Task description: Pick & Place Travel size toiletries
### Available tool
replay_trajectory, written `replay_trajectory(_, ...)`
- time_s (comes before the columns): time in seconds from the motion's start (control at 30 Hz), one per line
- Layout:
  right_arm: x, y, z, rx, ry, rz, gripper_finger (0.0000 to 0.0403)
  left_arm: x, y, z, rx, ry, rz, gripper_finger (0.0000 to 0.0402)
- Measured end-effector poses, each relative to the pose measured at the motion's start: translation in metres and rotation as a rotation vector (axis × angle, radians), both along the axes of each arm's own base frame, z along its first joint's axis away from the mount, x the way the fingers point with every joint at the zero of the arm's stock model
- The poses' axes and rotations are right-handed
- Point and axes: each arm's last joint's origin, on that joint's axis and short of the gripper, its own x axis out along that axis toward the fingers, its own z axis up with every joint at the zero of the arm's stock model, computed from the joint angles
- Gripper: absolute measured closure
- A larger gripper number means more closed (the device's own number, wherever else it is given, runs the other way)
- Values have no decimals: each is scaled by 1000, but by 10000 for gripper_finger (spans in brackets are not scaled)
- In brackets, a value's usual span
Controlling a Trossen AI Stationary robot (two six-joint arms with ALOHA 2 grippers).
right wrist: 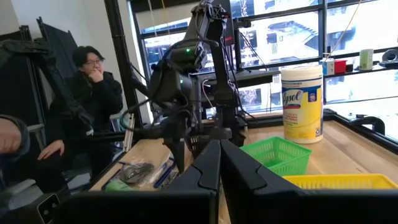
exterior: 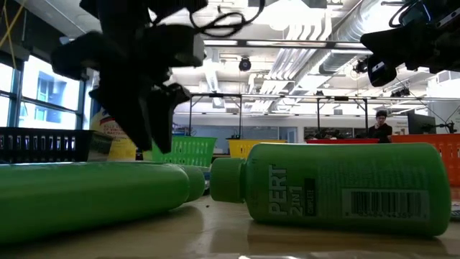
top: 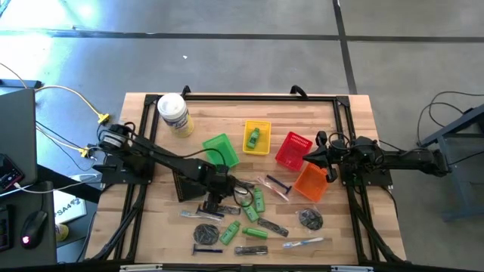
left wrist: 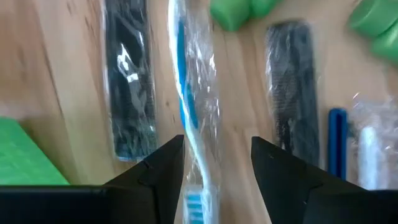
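Two arms | left fingers (left wrist: 217, 165) apart astride wrapped toothbrush (left wrist: 196, 106), seemingly untouched | right fingers (right wrist: 219, 163) together

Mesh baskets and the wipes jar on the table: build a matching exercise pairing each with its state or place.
Things:
1. yellow basket
2. green basket
3. orange basket
4. wipes jar

States:
A. lies at the table's far left corner
B. holds a small green bottle
C. nearest the right claw
D. just beyond the left arm

Pairs: 1-B, 2-D, 3-C, 4-A
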Motion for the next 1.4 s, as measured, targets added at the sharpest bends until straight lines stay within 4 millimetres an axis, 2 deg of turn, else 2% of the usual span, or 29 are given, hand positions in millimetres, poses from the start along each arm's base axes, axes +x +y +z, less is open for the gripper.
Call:
replay_trajectory(0.4,0,0,0,-1,0,0,400,6,0,-28,54,76,32,223)
replay_trajectory(0.67,0,0,0,-1,0,-1,400,7,0,-31,65,76,64,226)
replay_trajectory(0.8,0,0,0,-1,0,0,400,7,0,-31,74,73,69,258)
replay_trajectory(1.1,0,0,1,9,-7,1,400,7,1,-31,89,78,70,385)
replay_trajectory(1.17,0,0,1,9,-7,1,400,6,1,-32,91,88,71,390)
replay_trajectory(1.3,0,0,1,9,-6,1,400,0,3,-28,89,122,67,372)
replay_trajectory(1.4,0,0,1,9,-7,1,400,-3,3,-17,71,122,61,370)
